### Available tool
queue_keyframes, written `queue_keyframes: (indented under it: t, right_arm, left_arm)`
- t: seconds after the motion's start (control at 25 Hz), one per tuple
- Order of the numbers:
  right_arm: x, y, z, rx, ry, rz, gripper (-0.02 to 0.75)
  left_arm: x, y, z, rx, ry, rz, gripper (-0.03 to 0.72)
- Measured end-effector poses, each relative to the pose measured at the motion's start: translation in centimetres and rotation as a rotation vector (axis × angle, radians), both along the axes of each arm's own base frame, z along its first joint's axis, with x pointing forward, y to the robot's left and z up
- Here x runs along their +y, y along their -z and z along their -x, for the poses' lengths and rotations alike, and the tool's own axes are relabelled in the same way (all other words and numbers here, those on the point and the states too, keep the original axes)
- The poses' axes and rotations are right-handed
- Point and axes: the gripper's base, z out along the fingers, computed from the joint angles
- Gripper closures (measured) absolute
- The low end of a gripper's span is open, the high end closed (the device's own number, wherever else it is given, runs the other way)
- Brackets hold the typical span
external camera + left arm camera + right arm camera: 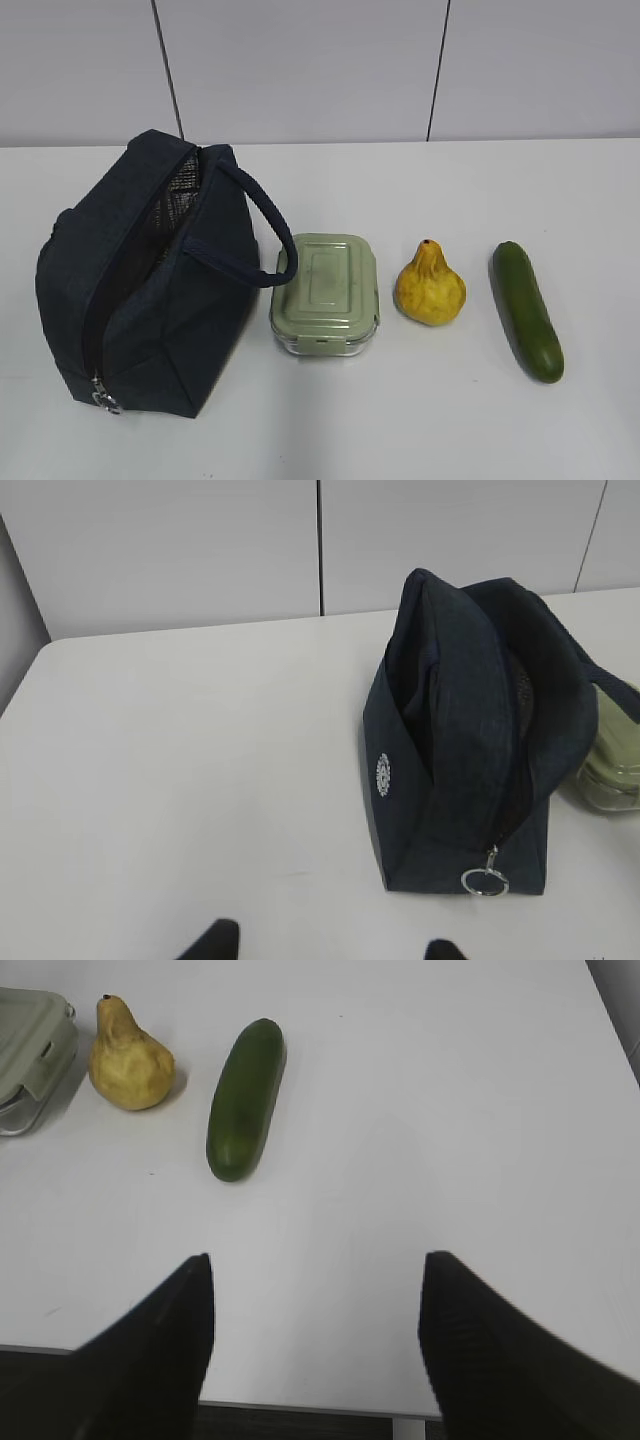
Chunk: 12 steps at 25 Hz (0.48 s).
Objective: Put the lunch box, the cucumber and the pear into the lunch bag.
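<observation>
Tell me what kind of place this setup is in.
Probably a lab or test bench, not a kitchen: a bare white table against plain grey wall panels, with only a lunch bag, lunch box, pear and cucumber lined up.

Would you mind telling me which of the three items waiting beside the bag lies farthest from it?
The cucumber, the dark green one at the row's right end. The lunch box sits right beside the lunch bag, and the pear lies between box and cucumber.

lunch box (pixel 30 1055): being cropped by left edge, right wrist view | lunch bag (pixel 140 290) interior: staying dark, contents indiscernible | left gripper (pixel 325 950): only fingertips showing
</observation>
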Motion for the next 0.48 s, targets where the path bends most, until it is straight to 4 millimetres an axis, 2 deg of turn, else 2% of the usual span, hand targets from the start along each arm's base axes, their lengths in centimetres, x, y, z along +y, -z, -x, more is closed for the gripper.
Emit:
queue_keyframes:
  t: [0.48]
  right_arm:
    - [0.0,0.0,0.0,0.0,0.0,0.0,0.241]
  left_arm:
    - [0.0,0.0,0.0,0.0,0.0,0.0,0.349]
